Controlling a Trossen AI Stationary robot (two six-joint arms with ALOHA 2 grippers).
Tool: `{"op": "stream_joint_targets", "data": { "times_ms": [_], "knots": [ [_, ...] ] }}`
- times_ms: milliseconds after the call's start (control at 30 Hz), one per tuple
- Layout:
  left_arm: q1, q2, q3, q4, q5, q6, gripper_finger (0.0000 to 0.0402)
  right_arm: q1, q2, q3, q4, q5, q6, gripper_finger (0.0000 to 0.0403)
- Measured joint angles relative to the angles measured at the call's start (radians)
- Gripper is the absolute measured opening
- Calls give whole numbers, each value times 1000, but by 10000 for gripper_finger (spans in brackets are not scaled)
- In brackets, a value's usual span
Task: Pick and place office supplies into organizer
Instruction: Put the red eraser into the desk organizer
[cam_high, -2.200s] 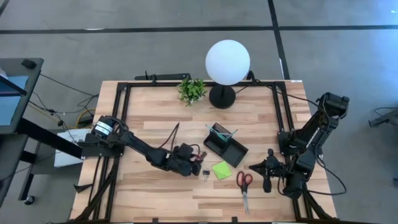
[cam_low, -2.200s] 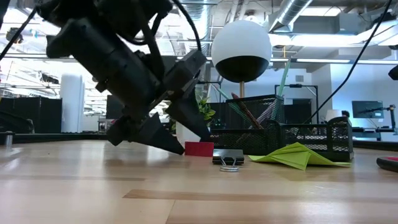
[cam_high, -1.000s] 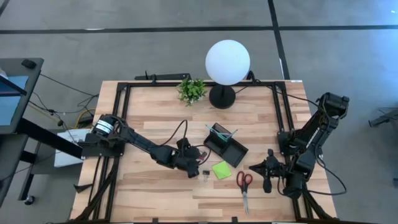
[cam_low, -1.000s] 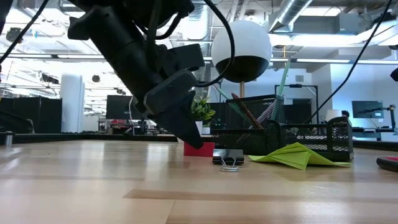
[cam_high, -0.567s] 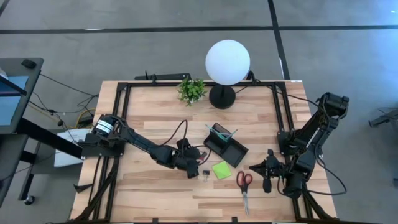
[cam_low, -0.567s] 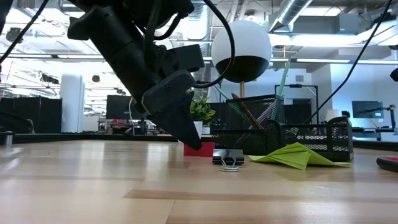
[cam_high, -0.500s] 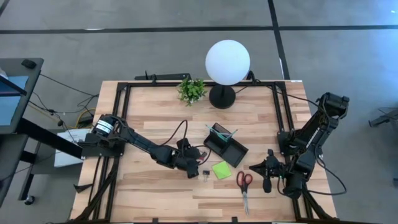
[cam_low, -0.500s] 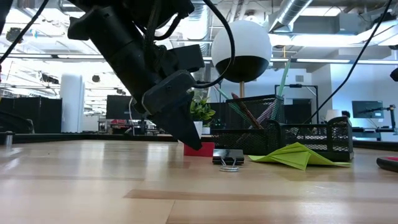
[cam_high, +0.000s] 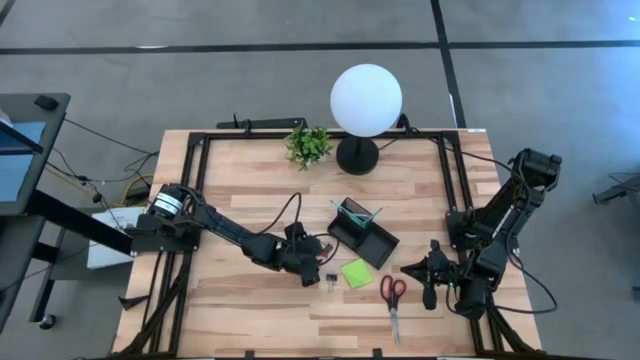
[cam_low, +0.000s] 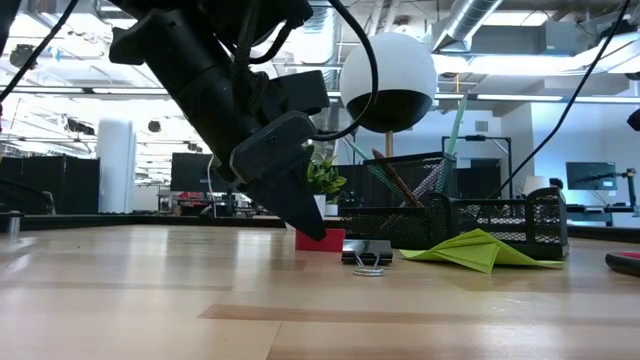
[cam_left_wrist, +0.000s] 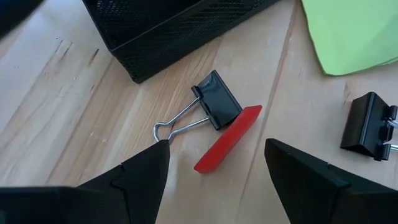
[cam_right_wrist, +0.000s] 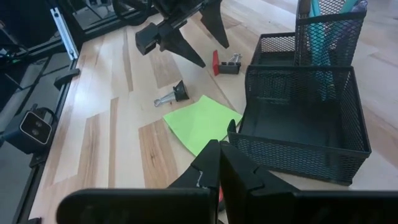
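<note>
The left gripper (cam_left_wrist: 214, 163) hovers spread over the small red piece (cam_left_wrist: 227, 138) lying on the surface against a black clip (cam_left_wrist: 216, 107) just beside the organizer (cam_high: 363, 232), so the next move looks like lowering and pinching it, while the right gripper (cam_high: 432, 285) waits pressed together near the scissors (cam_high: 392, 300).

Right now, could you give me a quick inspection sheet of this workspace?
Surface: wooden table, black frame.
Job's things: black mesh organizer holding pens; red piece against a binder clip; second clip; green note pad; scissors.
Clutter: potted plant, globe lamp.
Grippers: left gripper, jaws open, straddling the red piece; right gripper, jaws shut, parked near the scissors.
Cables: on both arms.
Surroundings: grey floor, open office.
</note>
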Motion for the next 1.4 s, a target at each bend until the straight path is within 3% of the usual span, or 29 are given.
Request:
{"op": "stream_joint_targets", "data": {
  "times_ms": [600,1400],
  "knots": [
    [22,0,0,84,63,8,261,0,0,0,0,0,0,0],
    [23,0,0,29,62,10,261,0,0,0,-2,-2,-10,0]
  ]
}}
